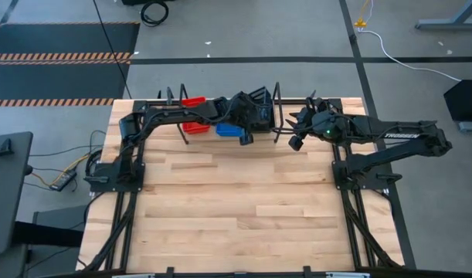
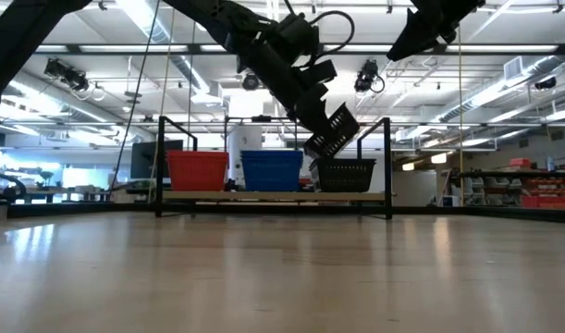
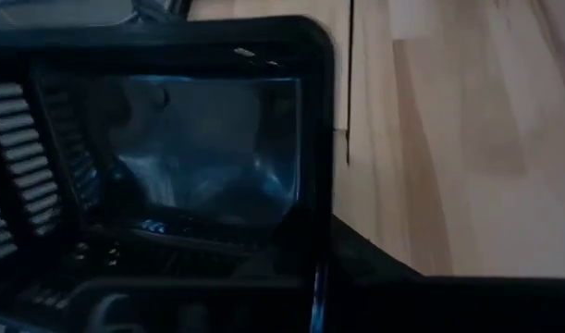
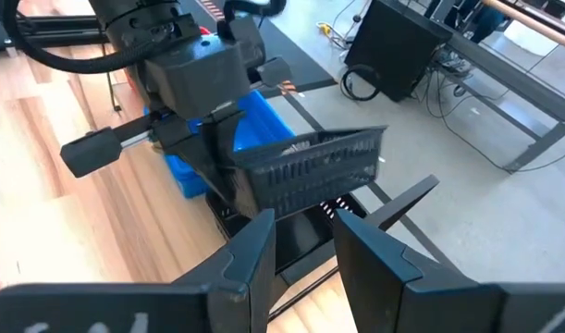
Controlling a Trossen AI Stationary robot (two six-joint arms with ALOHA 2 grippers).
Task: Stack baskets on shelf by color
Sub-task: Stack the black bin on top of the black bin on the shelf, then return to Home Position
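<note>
One tilted black mesh basket (image 2: 333,131) pinched in left tool (image 4: 228,157); right tool (image 4: 305,242) parted, empty.

White cable (image 1: 405,55) on grey floor (image 1: 243,35)

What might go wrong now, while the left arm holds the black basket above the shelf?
1. The held black basket hangs tilted in the left tool, so it may catch the rim of the black stack below instead of nesting.
2. The right tool waits close by, and the arms may collide.
</note>
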